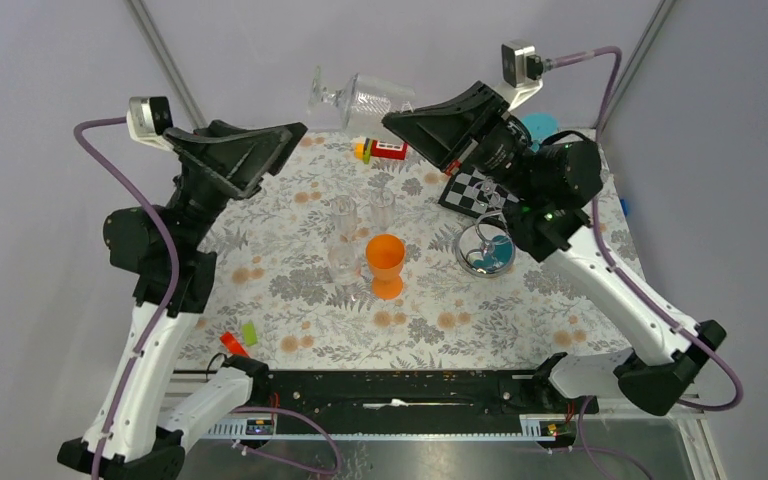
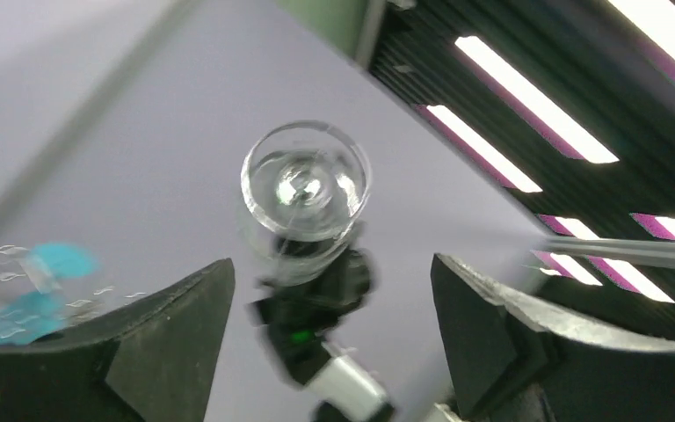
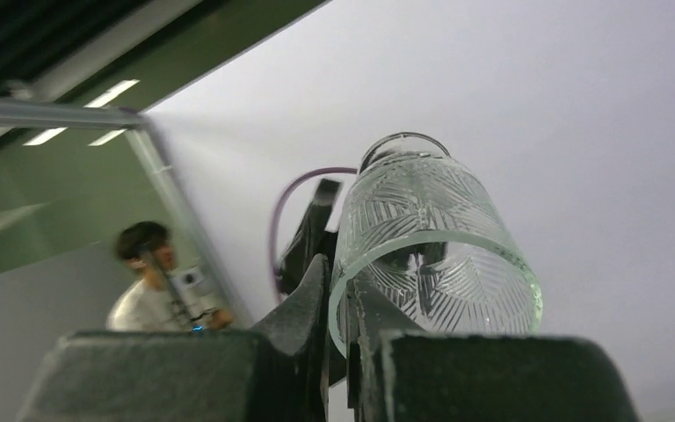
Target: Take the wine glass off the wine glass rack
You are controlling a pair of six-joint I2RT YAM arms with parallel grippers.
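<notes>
OK, the clear cut-glass wine glass (image 1: 365,96) is off the silver chrome wire wine glass rack (image 1: 484,250). It is held in the air at 12 o'clock over the floral-cloth worktop (image 1: 290,290), lying roughly horizontal with its foot toward 9. The rack stands at 3 o'clock of the orange plastic cup (image 1: 387,262).

The right gripper (image 1: 405,115) fingers (image 3: 303,308) pinch the bowl at its rim, glass wall between them. That's a thin edge grip, so my call:
- keep the squeeze steady
- roll the wrist slowly to upright
- set down well apart from the cup and the clear glasses (image 1: 343,245) beside it

The right arm is raised, reaching toward 11 from its base. The left gripper (image 2: 332,262) is raised too, fingers spread, empty, aimed at the glass.
</notes>
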